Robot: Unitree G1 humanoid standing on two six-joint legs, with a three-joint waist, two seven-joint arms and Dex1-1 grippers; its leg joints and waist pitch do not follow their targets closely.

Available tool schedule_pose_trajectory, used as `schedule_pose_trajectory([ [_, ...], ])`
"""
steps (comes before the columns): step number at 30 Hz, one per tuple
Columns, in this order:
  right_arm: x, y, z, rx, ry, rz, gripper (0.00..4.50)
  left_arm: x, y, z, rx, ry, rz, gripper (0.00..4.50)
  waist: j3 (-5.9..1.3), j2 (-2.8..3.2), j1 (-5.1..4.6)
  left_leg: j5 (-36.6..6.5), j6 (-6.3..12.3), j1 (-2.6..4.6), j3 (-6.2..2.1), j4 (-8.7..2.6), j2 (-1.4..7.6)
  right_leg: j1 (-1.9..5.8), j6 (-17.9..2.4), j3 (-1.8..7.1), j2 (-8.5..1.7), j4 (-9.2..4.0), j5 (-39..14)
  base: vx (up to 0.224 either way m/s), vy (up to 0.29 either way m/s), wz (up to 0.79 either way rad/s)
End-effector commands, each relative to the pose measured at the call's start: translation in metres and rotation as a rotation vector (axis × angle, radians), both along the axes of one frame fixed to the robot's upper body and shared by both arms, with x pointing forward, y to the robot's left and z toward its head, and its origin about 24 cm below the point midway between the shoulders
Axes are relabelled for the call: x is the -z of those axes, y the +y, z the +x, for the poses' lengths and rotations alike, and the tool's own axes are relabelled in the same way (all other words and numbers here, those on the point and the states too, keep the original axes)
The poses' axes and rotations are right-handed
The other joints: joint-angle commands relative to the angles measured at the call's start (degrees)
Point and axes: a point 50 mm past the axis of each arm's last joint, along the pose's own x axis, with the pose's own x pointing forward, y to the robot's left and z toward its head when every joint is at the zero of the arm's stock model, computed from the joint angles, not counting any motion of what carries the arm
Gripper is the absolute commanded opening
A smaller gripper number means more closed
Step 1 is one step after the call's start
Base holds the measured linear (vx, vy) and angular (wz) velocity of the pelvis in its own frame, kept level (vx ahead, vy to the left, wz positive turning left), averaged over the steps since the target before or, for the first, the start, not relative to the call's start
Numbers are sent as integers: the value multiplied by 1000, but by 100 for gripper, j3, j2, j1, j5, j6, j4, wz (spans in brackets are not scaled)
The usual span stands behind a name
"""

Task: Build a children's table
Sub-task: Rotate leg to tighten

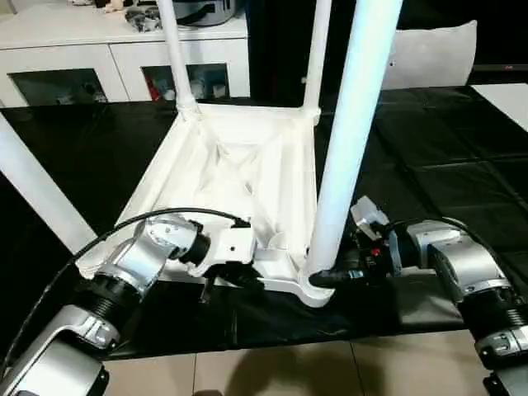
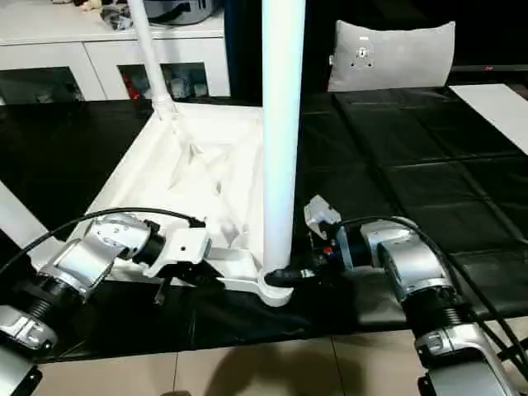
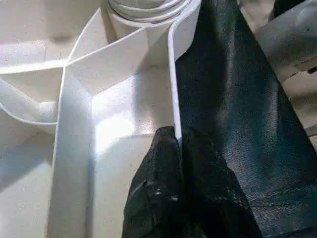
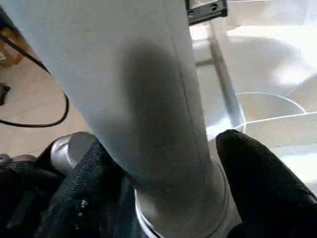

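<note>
The children's table (image 1: 239, 165) lies upside down on the black worktop (image 1: 429, 157), ribbed underside facing up, legs pointing upward. My left hand (image 3: 176, 144) is pinched shut on the thin near rim of the tabletop, one finger on each side of the wall, steadying it. My right hand (image 4: 163, 163) reaches in from the right, its two fingers (image 4: 257, 178) set either side of the base of the near right leg (image 1: 355, 124), just above the corner socket (image 1: 318, 289); I cannot tell whether they press it yet. That leg's long axis runs straight up from the socket, directly between my right fingers. The right hand is the nearer one to it, so any seating push likely falls to that hand.
</note>
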Motion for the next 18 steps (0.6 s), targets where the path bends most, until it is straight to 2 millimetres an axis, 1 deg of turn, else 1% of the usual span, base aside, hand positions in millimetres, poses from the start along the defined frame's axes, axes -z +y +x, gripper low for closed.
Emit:
schedule_pose_trajectory([
  [1, -1, 3, -2, -22, 11, 22, 278, 5, -10, -9, 99, 39, 16, 0, -399, -110, -29, -160, 523, -77, 63, -353, 97, 404, -154, 403, -370, -344, -2068, 0, 0, 0],
  [2, 0, 4, -3, -24, 15, 25, 278, 5, -10, -9, 91, 44, 10, 0, -397, -108, -29, -161, 518, -76, 61, -354, 99, 401, -150, 402, -371, -346, -2079, 0, 0, 0],
  [4, 1, 6, -7, -10, 34, 58, 246, 4, -9, -8, 46, 63, -16, 0, -399, -118, -30, -140, 503, -77, 62, -358, 102, 411, -124, 406, -371, -345, -2069, 0, 0, 0],
  [5, 1, 7, -7, -6, 34, 61, 243, 4, -9, -8, 41, 63, -17, 0, -399, -118, -21, -129, 507, -73, 61, -356, 101, 405, -120, 407, -373, -348, -2066, 0, 0, 0],
  [6, 1, 9, -8, 25, 40, 87, 241, 3, -10, -6, -10, 66, -36, 0, -401, -124, -27, -136, 495, -73, 64, -358, 103, 406, -116, 404, -371, -345, -2073, 0, 0, 0],
  [8, 2, 11, -8, 49, 41, 99, 234, 3, -11, -5, -55, 71, -54, 0, -384, -122, -53, -169, 462, -83, 67, -363, 95, 406, -90, 393, -363, -361, -2151, 0, 0, 0],
  [9, 3, 13, -8, 83, 41, 99, 230, 3, -12, -3, -93, 74, -64, 0, -370, -119, -57, -228, 434, -67, 70, -370, 90, 396, -46, 386, -367, -398, -2292, 0, 0, 0],
  [10, 11, 22, -3, 218, 12, 58, 227, 1, -15, -1, -197, 84, -89, 0, -353, -119, -83, -302, 348, -67, 71, -379, 91, 397, 6, 381, -379, -419, -2425, 0, 0, 0],
  [11, 13, 24, -1, 246, 6, 47, 227, 1, -16, -1, -215, 85, -94, 0, -340, -93, -98, -364, 308, -55, 65, -384, 77, 384, 28, 361, -377, -445, -2541, 0, 0, 0],
  [12, 15, 25, 0, 275, 1, 35, 224, 1, -17, 0, -233, 86, -101, 0, -327, -121, -153, -533, 248, -48, 77, -375, 18, 391, 183, 302, -351, -514, -2824, 0, 0, 0],
  [13, 20, 29, 6, 376, -7, 4, 222, -1, -20, 1, -281, 90, -125, 0, -312, -113, -219, -669, 218, -37, 77, -362, -15, 380, 322, 257, -335, -572, -3028, 0, 0, 0],
  [14, 23, 31, 8, 419, -10, -10, 222, -2, -21, 1, -302, 92, -135, 0, -297, -114, -271, -756, 207, -29, 79, -353, -22, 365, 379, 228, -326, -608, -3133, 0, 0, 0],
  [15, 23, 31, 8, 419, -10, -10, 219, -2, -21, 1, -302, 92, -135, 0, -277, -104, -328, -866, 198, -10, 75, -342, -35, 351, 446, 181, -314, -662, -3272, 0, 0, 0],
  [16, 30, 40, 17, 576, -4, -42, 217, -4, -30, 4, -372, 87, -162, 0, -269, -75, -490, -1220, 227, 6, 55, -293, -50, 377, 742, 33, -286, -778, -3523, 0, 0, 0],
  [17, 32, 42, 18, 606, -4, -49, 215, -4, -32, 4, -386, 86, -167, 0, -258, -58, -561, -1338, 226, 26, 42, -291, -21, 375, 782, -19, -272, -829, -3537, 0, 0, 0],
  [18, 35, 48, 22, 682, -3, -64, 215, -4, -37, 5, -418, 84, -176, 0, -250, 8, -711, -1631, 221, 22, -21, -298, 70, 456, 866, -144, -271, -881, -3514, 0, 0, 0],
])
